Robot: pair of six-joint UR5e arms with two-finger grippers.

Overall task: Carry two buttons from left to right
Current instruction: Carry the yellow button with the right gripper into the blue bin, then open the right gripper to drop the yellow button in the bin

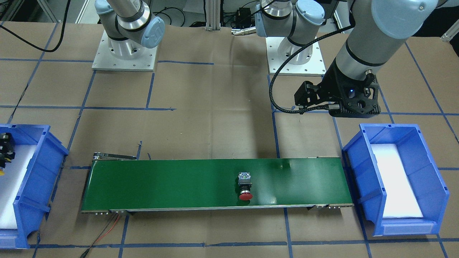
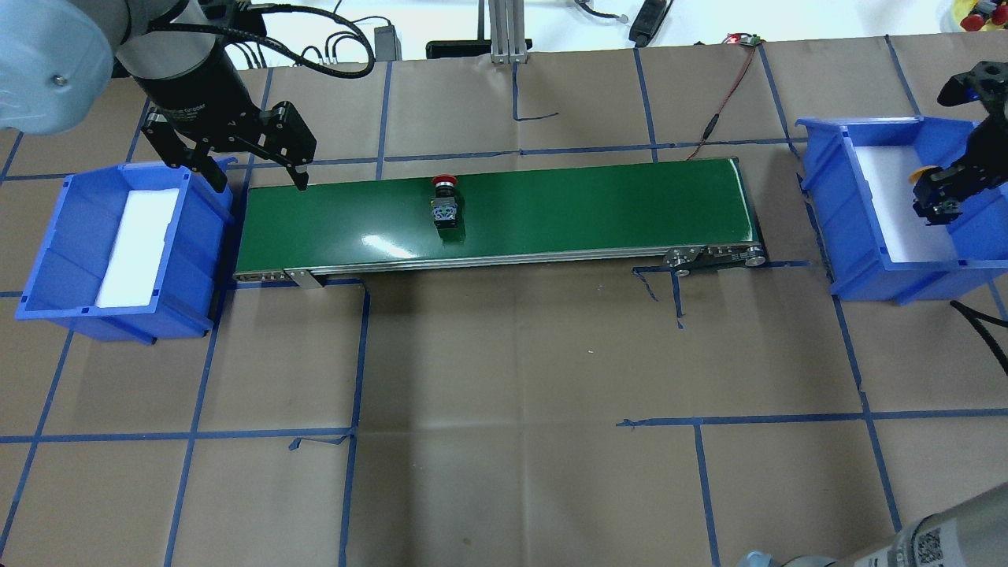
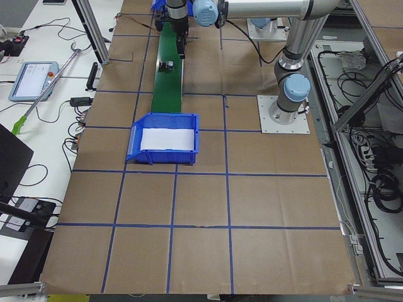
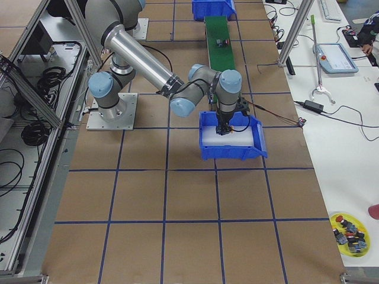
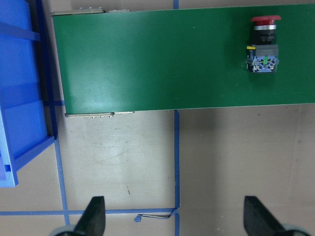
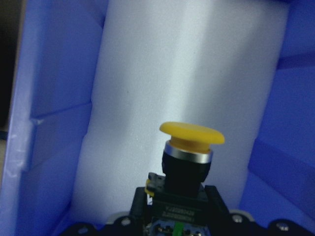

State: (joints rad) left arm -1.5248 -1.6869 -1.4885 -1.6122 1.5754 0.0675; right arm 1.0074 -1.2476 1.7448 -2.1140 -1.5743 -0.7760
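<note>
Two buttons in transit: the yellow button (image 6: 190, 156), clamped in the right gripper (image 2: 941, 197) above the foam-lined right bin (image 2: 820, 197), may bounce out if you release high, and the red button (image 2: 445, 206), lying mid-belt on the green conveyor (image 2: 591, 205) beyond the wide-open, empty left gripper (image 2: 260, 178), could overrun the belt's end.

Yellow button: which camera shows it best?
The right wrist-mounted view: the yellow button is close up, held by the right gripper above a blue bin. Overhead and front-facing views show only yellow slivers; side views, almost nothing.
</note>
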